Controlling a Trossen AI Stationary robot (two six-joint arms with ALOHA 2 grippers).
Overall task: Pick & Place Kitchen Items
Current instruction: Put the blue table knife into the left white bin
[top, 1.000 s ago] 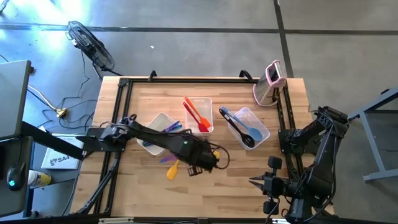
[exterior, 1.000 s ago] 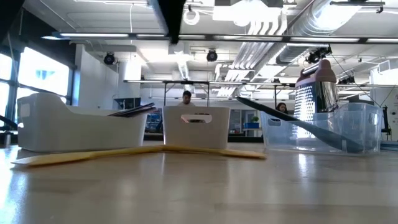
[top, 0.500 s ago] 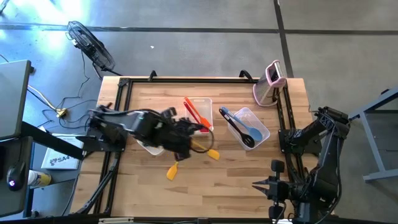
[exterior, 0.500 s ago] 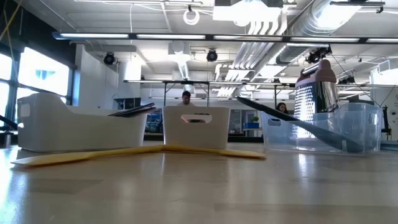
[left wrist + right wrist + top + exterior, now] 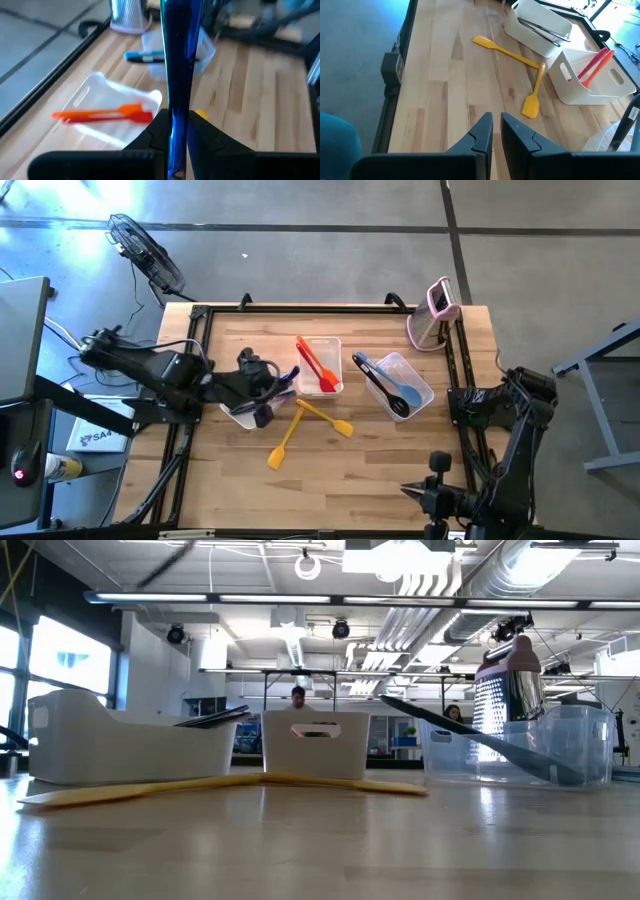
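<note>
- The wooden tabletop (image 5: 380, 450) stands on a grey floor, with a big bright room behind it.
- The left gripper (image 5: 179, 131) hangs over the white tub (image 5: 243, 412) at nine o'clock — its jaws pinch a dark blue utensil (image 5: 179, 60).
- Two yellow spatulas (image 5: 305, 427) lie crossed in the middle.
- Red and orange utensils (image 5: 316, 364) sit in the tub at twelve o'clock.
- The right gripper (image 5: 496, 131) waits at five o'clock — jaws closed on nothing.

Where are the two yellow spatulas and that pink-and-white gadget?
yellow spatulas (image 5: 300, 427): high view, where the two handles meet.
pink-and-white gadget (image 5: 436, 311): high view, its upright body at the table's far corner.
</note>
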